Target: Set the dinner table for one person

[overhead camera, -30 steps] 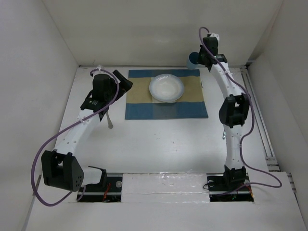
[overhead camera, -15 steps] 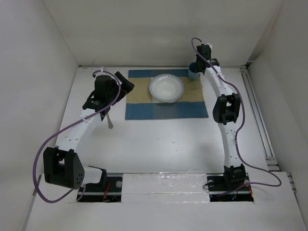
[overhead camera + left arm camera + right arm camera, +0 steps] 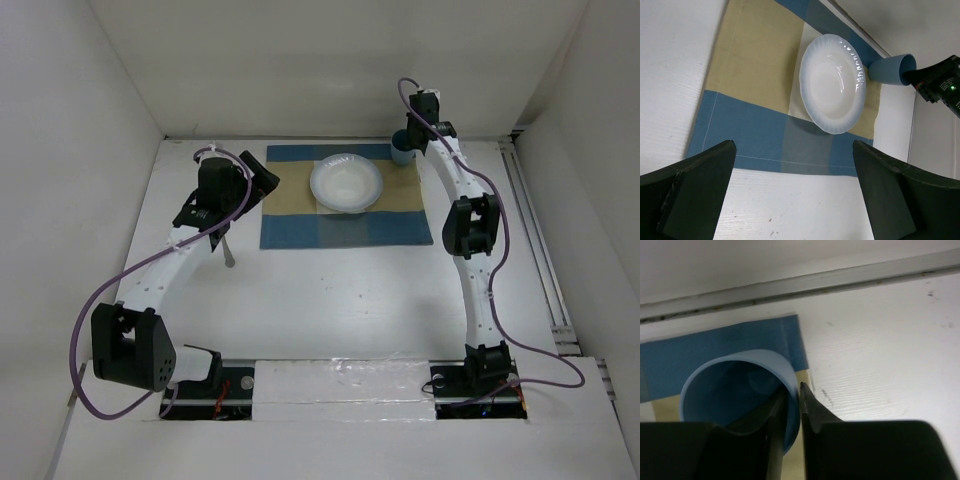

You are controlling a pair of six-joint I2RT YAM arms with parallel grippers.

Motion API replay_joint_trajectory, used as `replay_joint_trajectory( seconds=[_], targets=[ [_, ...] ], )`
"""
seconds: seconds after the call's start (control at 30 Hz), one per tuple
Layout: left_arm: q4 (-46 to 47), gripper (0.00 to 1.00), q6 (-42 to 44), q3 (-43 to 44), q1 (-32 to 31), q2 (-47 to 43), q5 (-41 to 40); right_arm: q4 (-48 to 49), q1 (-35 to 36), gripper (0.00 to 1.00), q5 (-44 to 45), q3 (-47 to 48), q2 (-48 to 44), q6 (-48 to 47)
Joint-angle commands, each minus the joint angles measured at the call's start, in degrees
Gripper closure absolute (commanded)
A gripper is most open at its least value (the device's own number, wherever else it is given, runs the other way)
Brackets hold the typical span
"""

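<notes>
The right gripper (image 3: 793, 401) is opening to let go of the rim of a blue cup (image 3: 730, 390), one finger inside the wall and one outside, at the far right corner of the blue-and-tan placemat (image 3: 345, 228); whether the cup rests on the cloth cannot be told. A metal rail (image 3: 840, 282) runs just behind. The white bowl (image 3: 346, 184) sits mid-placemat, apart from the cup. The left gripper (image 3: 795, 200) hangs spread wide over the placemat's left edge, with a utensil (image 3: 229, 258) partly hidden under its arm on the dinner table (image 3: 330, 300).
</notes>
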Motion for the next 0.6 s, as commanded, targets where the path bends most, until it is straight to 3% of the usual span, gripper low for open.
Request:
replay_joint_trajectory(
  seconds=[0.0,0.07,0.17,0.2,0.27,0.57],
  targets=[
    [1.74,0.0,0.9,-0.35,-0.04,-0.23,-0.06,1.18,0.02,0.78,-3.23,0.18,-2.1,-0.47],
    [1.74,0.0,0.9,-0.35,-0.04,-0.23,-0.06,1.18,0.02,0.55,-3.75,0.79,-2.1,-0.47],
    [1.74,0.0,0.9,-0.35,-0.04,-0.23,-0.58,1.7,0.02,0.31,-4.45,0.79,-2.1,-0.47],
    [1.74,0.0,0.9,-0.35,-0.04,-0.23,-2.15,2.23,0.02,0.17,-4.46,1.4,-2.1,-0.47],
    [1.22,0.0,0.21,-0.97,-0.04,-0.23,-4.36,2.75,-0.5,0.0,-4.99,2.72,-2.1,0.15],
    [-7.04,0.0,-3.49,0.88,-0.04,0.3,-15.26,7.06,-2.26,0.0,-3.41,2.38,-10.71,2.26]
  ],
)
